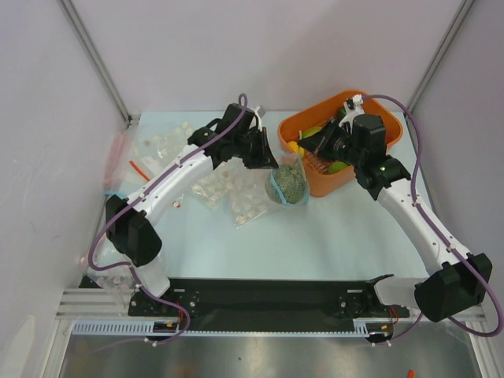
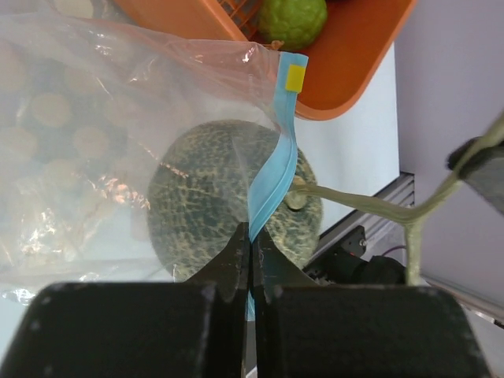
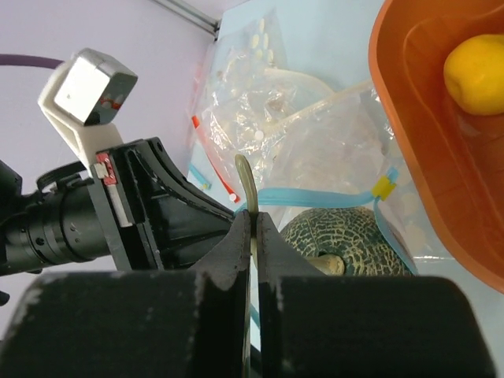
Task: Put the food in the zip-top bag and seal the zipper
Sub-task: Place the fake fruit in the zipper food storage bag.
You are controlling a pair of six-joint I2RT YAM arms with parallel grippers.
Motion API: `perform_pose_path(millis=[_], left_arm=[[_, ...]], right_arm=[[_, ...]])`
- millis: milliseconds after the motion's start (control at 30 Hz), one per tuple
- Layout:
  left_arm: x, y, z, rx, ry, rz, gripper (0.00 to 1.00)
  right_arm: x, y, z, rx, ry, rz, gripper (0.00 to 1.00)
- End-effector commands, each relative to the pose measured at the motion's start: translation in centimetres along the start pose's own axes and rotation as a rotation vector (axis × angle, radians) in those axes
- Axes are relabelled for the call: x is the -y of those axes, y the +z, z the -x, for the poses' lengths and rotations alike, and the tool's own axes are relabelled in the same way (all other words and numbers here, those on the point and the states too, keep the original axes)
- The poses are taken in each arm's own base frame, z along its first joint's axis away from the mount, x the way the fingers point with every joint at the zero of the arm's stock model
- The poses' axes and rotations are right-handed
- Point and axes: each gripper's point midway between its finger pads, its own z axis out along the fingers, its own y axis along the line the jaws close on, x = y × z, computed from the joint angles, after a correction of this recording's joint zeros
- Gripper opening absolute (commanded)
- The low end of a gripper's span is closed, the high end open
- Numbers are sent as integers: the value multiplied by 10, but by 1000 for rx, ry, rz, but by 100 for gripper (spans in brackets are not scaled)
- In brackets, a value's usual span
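Zip-top bag [image 1: 285, 186]: clear plastic, held up off the table [image 1: 339, 236] just beside the orange basket [image 1: 319, 181], mouth open. Zipper [image 2: 274, 169]: light-blue strip with a yellow tab at its end. Left gripper [image 2: 250, 236]: fingers together, pinching that blue strip. Netted grey-green melon [image 2: 213, 213]: sitting in the bag's mouth, partly behind the plastic, with its olive stem [image 3: 245, 183] poking out. Right gripper [image 3: 252, 219]: clamped tight on the stem, above the basket's edge. In the basket: a lemon [image 3: 475, 75] and a green bumpy fruit [image 2: 293, 20]. Left of the bag: clear dotted bags [image 1: 228, 193] spread flat, one bag with a red strip [image 3: 214, 161].
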Motion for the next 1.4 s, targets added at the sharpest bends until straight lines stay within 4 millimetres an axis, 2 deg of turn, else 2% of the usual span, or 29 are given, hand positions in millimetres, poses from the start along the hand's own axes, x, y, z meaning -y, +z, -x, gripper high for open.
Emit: perform_pose_path(millis=[0, 167, 367, 467, 667, 700, 800, 900, 967, 1000, 1033, 1100, 1133, 1233, 1367], left_arm=[[46, -36, 24, 81, -8, -152, 0], [54, -39, 19, 67, -38, -198, 0], [64, -50, 29, 98, -37, -224, 0], [71, -54, 35, 106, -33, -228, 0], [78, -60, 40, 120, -31, -239, 0], [79, -60, 41, 122, -30, -240, 0], [86, -60, 37, 108, -21, -255, 0], [94, -63, 33, 107, 2, -264, 0], [100, -66, 34, 119, 37, -261, 0], [99, -67, 30, 108, 47, -249, 0], [98, -67, 31, 108, 56, -239, 0], [96, -73, 32, 118, 81, -222, 0], [94, -75, 31, 120, 88, -211, 0], [80, -79, 28, 125, 115, -148, 0], [57, -80, 21, 111, 140, -52, 0]], right_arm=[[-19, -10, 11, 87, 9, 64, 0], [-18, -13, 5, 97, 48, 92, 0], [-19, -18, 1, 90, 30, 89, 0], [-18, -24, -6, 76, -5, 67, 0], [-2, -25, -36, -10, -42, -27, 0], [-4, -25, -46, -31, -57, -24, 0], [2, -17, -59, -61, -59, -54, 0], [6, -5, -64, -101, -51, -76, 0], [2, 1, -63, -127, -57, -75, 0], [11, 5, -72, -167, -51, -113, 0], [9, 6, -72, -177, -53, -118, 0], [15, 4, -79, -197, -45, -152, 11], [16, 2, -80, -199, -45, -156, 22], [11, -9, -69, -155, -63, -149, 35], [-9, -22, -45, -121, -120, -140, 42]])
